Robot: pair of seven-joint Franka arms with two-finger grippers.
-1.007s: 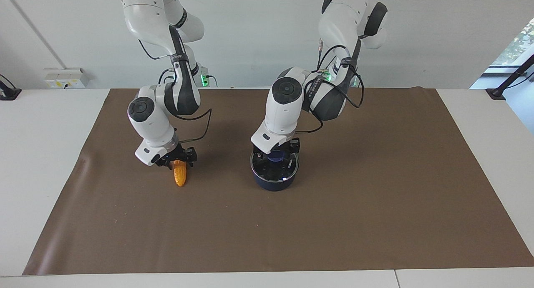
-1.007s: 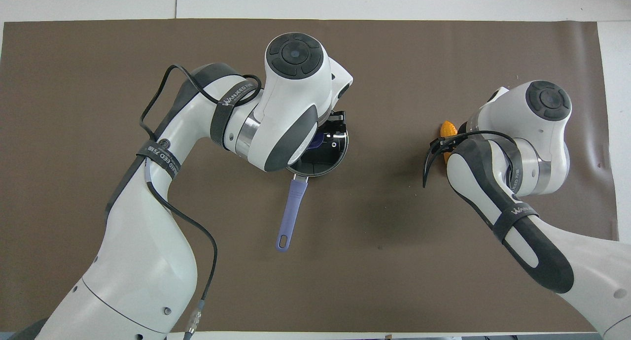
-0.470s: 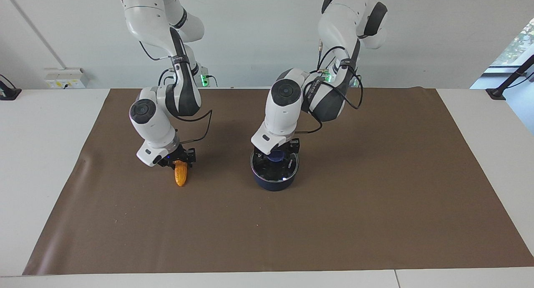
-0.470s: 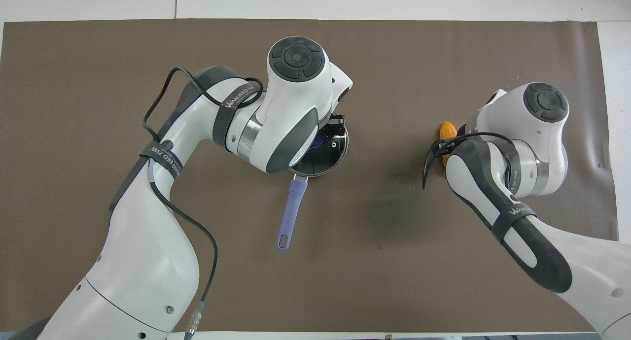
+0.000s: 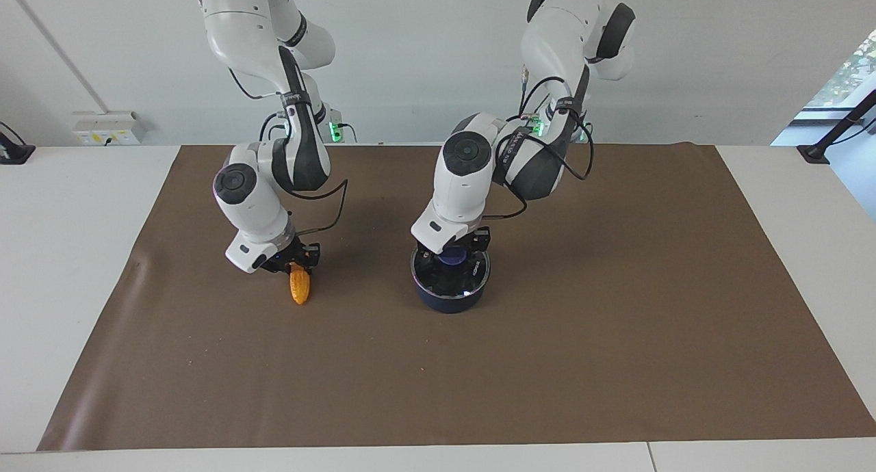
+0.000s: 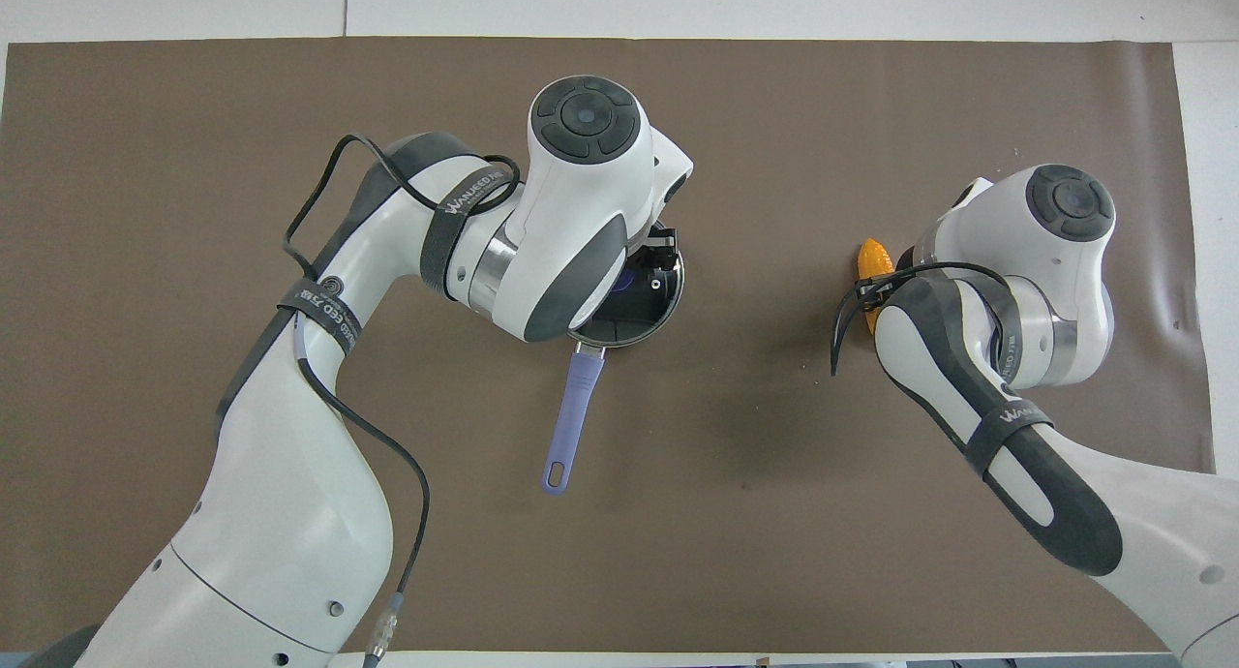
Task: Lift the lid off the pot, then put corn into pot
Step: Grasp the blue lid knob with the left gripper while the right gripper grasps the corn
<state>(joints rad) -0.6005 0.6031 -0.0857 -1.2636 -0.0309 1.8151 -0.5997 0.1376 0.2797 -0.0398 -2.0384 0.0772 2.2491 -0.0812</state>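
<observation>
One bumpy tapered corn in right tool

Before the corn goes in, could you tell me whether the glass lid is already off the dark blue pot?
No, the glass lid with its blue knob sits on the dark blue pot.

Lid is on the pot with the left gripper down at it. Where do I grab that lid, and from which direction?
Take the round clear glass lid by the blue knob at its centre, coming straight down from above. The lid lies flat on the dark navy saucepan, so its metal rim gives no purchase; the raised knob does. The left gripper is already over it.
</observation>
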